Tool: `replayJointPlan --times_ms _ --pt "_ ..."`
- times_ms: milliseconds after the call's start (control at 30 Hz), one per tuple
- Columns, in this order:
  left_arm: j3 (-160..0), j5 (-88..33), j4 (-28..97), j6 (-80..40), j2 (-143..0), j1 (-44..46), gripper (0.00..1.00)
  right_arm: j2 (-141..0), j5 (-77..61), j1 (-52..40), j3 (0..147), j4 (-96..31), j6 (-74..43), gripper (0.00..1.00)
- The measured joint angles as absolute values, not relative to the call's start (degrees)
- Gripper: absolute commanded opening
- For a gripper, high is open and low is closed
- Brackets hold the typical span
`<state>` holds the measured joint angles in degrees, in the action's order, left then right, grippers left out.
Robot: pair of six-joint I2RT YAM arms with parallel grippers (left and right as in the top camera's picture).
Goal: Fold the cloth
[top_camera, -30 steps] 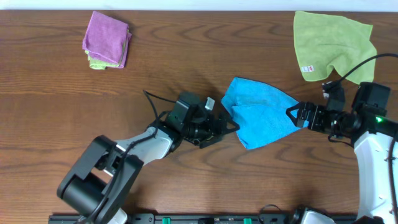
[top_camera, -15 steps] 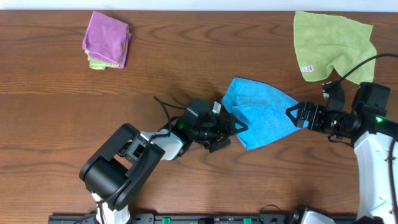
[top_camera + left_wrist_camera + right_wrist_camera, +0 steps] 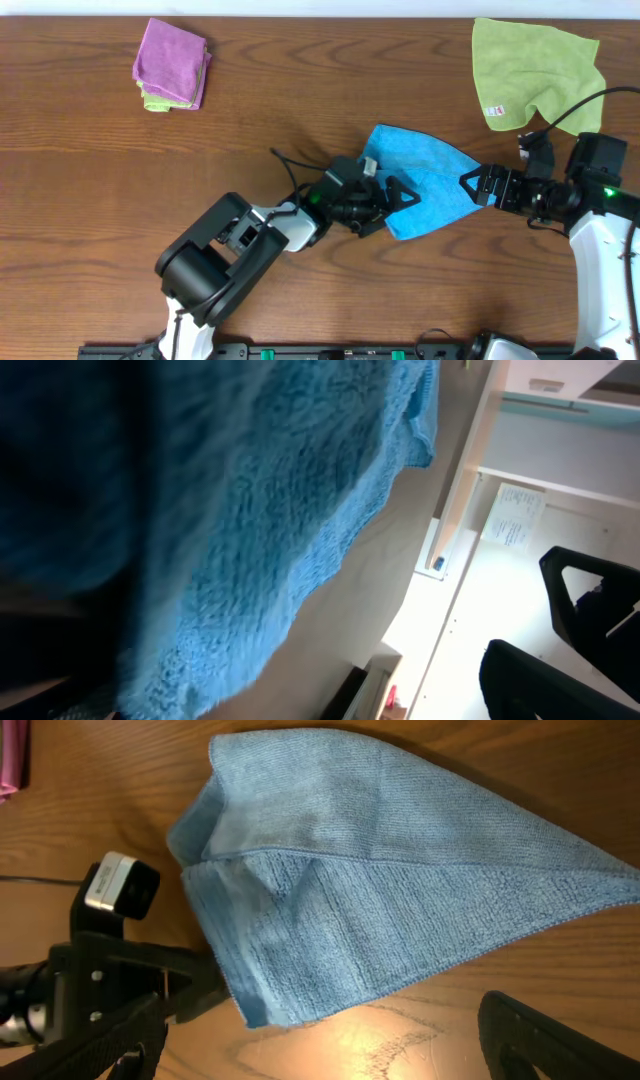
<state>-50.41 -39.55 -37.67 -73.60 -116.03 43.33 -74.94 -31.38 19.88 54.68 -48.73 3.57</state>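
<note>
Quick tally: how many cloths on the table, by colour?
Sky-blue cloth: 1
Purple folded cloth: 1
Yellow-green cloth, spread out, white tag: 1
Yellow-green piece under the purple one, only its edge showing: 1
Total: 4

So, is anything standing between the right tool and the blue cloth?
Nothing visible. The right tool is open above the right corner of the blue cloth, with nothing showing in the gap. The left tool is over the cloth's other side, not in between.
</note>
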Motion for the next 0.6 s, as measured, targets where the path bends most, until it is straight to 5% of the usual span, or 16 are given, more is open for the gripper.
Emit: replayJointPlan --times_ms 167,200,600 --pt "-50.9 -38.8 -37.4 -74.2 -118.9 43.7 0.13 -74.9 -31.4 19.9 54.7 -49.1 3.6 0.99" --pt "-50.9 -38.8 -37.1 -74.0 -119.4 43.7 0.06 -74.9 -31.4 19.9 54.7 -49.2 3.6 0.99" --pt "-50.9 -51.9 -40.6 -67.5 -119.9 34.6 0.06 -74.9 -29.6 19.9 54.7 -50.7 3.6 0.99"
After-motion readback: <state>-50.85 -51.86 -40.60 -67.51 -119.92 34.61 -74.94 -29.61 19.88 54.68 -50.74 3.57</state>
